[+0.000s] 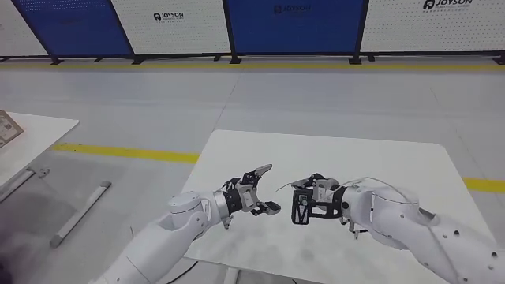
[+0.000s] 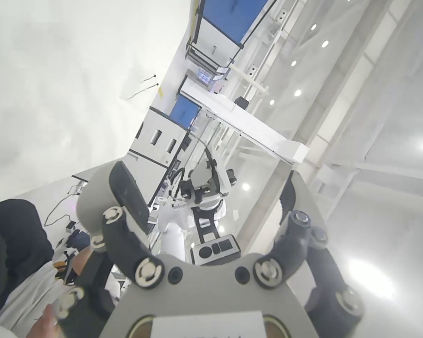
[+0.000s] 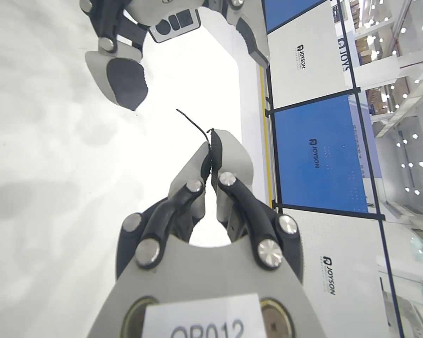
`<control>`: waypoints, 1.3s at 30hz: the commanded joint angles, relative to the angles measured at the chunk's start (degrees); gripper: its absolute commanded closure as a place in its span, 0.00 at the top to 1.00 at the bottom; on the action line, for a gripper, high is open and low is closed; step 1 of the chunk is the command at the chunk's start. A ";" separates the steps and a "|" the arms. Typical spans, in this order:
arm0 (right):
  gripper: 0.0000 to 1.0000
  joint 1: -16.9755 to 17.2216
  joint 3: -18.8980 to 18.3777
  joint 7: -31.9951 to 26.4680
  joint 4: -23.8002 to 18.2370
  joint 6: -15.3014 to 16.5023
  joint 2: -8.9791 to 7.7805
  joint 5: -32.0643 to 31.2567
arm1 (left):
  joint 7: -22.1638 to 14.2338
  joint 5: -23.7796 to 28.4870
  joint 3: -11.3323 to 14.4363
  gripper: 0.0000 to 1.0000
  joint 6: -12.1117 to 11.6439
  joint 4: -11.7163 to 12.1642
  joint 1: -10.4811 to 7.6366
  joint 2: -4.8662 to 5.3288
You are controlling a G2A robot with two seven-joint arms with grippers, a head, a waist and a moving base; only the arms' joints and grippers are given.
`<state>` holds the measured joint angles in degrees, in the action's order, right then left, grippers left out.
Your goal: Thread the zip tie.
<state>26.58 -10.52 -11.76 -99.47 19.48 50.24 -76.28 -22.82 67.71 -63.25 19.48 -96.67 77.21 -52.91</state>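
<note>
Blue and white panels (image 1: 292,8) lined a grey floor (image 1: 316,95) crossed by yellow lines (image 1: 126,152); a second table (image 1: 31,138) was cut off at far left. Over the white tabletop (image 1: 394,166), the left tool (image 1: 270,189) hung released facing the right tool (image 3: 211,138), clenched on the zip tie (image 3: 193,123), whose thin black tip protruded while the rest lay hidden between the pads (image 3: 216,149).
</note>
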 commanded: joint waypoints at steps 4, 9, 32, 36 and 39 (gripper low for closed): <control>0.00 0.00 0.00 0.00 0.00 0.00 0.00 0.00 | -0.12 0.02 -0.06 1.00 0.00 -0.01 0.06 0.00; 0.00 0.00 0.00 0.00 0.00 0.00 0.00 0.00 | 3.36 -0.85 0.66 1.00 0.00 -0.93 -0.41 -0.30; 0.00 0.00 0.00 0.00 0.00 0.00 0.00 0.00 | 13.89 1.25 5.86 0.58 -3.76 -0.10 -3.36 -2.09; 0.00 0.00 0.00 0.00 0.00 0.00 0.00 0.00 | 13.09 2.27 6.05 0.41 -2.47 0.45 -3.52 -2.40; 0.00 0.00 0.00 0.00 0.00 0.00 0.00 0.00 | 11.92 3.17 5.70 0.35 -1.60 0.42 -3.29 -2.49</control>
<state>26.58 -10.52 -11.76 -99.47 19.48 50.24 -76.28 -10.57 70.69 -57.42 17.61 -96.20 73.84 -55.39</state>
